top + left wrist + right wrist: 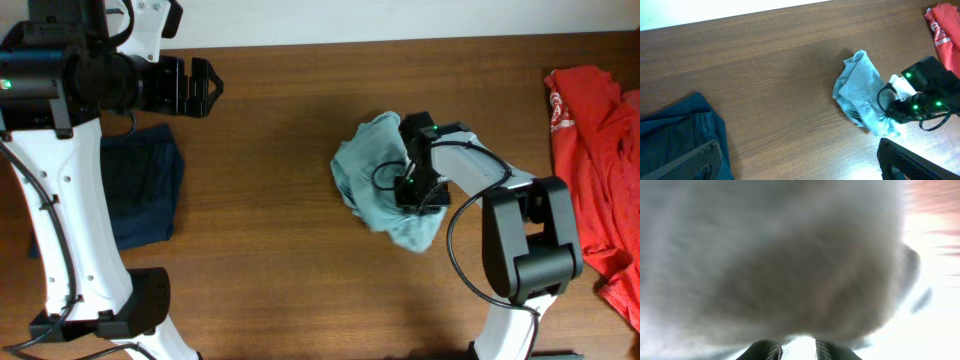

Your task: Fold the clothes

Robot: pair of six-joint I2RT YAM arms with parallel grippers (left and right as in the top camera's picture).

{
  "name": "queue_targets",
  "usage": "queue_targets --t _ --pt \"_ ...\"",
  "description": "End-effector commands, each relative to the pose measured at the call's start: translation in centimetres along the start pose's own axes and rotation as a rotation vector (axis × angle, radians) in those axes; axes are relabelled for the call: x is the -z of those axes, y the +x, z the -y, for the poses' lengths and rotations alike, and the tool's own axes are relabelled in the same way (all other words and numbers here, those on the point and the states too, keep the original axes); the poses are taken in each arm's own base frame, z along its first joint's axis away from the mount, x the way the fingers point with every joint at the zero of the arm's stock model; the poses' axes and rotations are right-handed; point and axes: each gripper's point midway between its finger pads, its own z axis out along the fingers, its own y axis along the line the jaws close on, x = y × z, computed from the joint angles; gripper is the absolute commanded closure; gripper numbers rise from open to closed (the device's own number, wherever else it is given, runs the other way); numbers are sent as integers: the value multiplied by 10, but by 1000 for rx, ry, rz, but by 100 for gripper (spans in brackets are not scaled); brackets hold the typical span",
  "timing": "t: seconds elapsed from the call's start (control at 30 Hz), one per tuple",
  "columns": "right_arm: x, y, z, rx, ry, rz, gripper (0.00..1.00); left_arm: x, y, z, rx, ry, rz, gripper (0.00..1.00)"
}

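Note:
The pale grey-blue T-shirt (pixel 372 172) lies crumpled in a heap at the middle of the table, also seen in the left wrist view (pixel 860 87). My right gripper (pixel 415 192) reaches down into its right side. In the right wrist view the blurred cloth (pixel 780 255) fills the frame, and the right gripper (pixel 796 344) has its jaws part open, not gripping the fabric. A dark navy garment (pixel 140 190) lies at the left, a red shirt (pixel 595 150) at the far right. My left gripper (pixel 205 88) hovers wide open above the table's back left, holding nothing.
The brown wooden table (pixel 270 250) runs to a pale wall at the back. The left arm's white base stands by the front left edge. The navy garment (pixel 675 135) lies well below my left arm.

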Motion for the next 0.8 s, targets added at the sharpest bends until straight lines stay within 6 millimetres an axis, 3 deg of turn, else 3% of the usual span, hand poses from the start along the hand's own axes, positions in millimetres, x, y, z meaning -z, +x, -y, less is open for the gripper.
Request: queue_targets --t 0.0,0.07,0.23,0.37,0.47,0.6,0.7,0.77 --pt "14 -22 98 -62 507 123 71 10 -1 4 -1 6 25 1" --pt "21 -34 109 -89 550 174 71 10 -2 4 -2 6 27 1" --pt "38 -66 111 -133 525 290 71 10 -2 5 -2 7 27 1" --pt "63 -72 103 -143 468 301 75 8 -1 6 0 19 22 1" --pt "88 -74 82 -160 303 306 75 0 -2 12 9 69 14 1" --pt "116 -74 31 -134 -33 303 66 -25 -2 19 51 159 -26 1" --pt "123 -71 0 -106 -220 278 67 -64 3 21 91 198 -97 1" --pt "120 -68 -10 -106 -277 253 75 -97 9 29 97 246 -149 1"
